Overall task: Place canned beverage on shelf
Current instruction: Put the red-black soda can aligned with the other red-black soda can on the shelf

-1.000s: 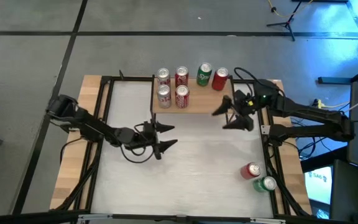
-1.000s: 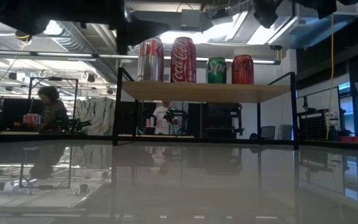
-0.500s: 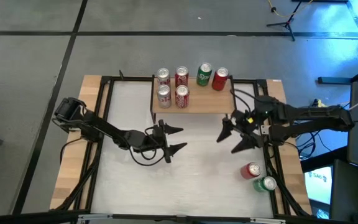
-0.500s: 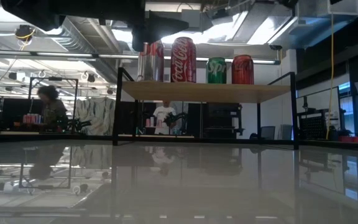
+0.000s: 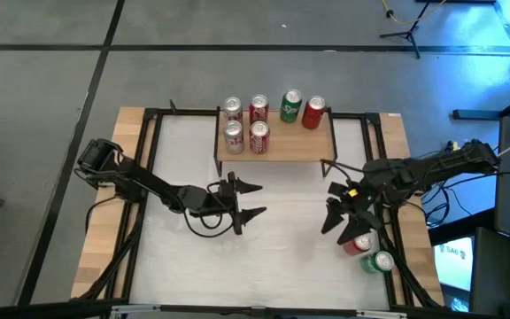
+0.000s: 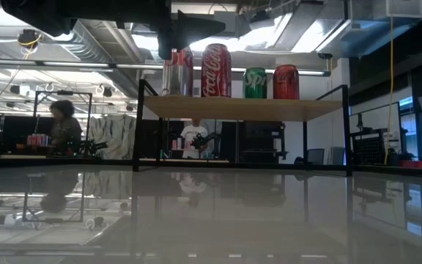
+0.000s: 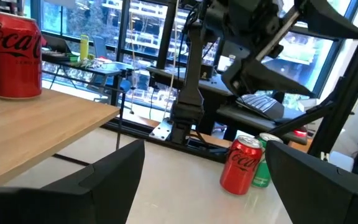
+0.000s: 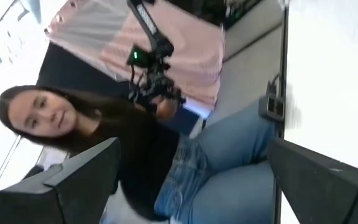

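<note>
On the shelf (image 5: 277, 149): six cans standing.
Right gripper (image 5: 341, 221): fingers spread wide, empty, well above the red can (image 5: 358, 243).
Left gripper (image 5: 249, 201): apart, empty, mid-table.

Grey tiled floor (image 5: 60, 53) surrounds the table; ceiling ducts (image 6: 97, 44) and desks (image 6: 20, 150) show behind.

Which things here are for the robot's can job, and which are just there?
For the job:
- shelf
- six cans on the shelf
- red can and green can on the table
- right gripper, open above the red can
- left gripper, open, mid-table

Just there:
- white table
- cables
- a person beyond the table
</note>
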